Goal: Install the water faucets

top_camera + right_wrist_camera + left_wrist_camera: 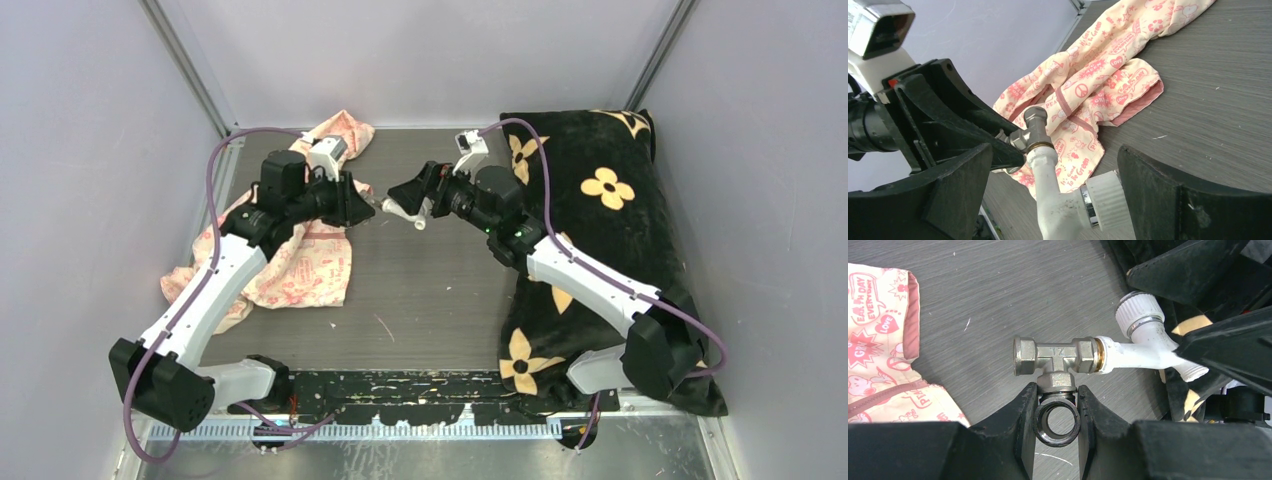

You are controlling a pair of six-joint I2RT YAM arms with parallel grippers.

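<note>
The white plastic tap [1143, 352] is joined by its brass-coloured end to a silver metal T-fitting [1055, 356]. They are held above the grey table, between the arms in the top view [408, 212]. My left gripper [1057, 395] is shut on the fitting's lower stem and the black ring [1057, 422] under it. My right gripper [1055, 155] is open, its fingers wide on both sides of the tap [1058, 200]. The ribbed white knob [1104, 199] lies close to its right finger [1168, 195]. The knob's blue centre is hidden.
A pink printed cloth [300, 262] lies under and left of the left arm. A black blanket with yellow flowers [600, 190] covers the right side under the right arm. Grey walls close in the table [420, 290] on three sides.
</note>
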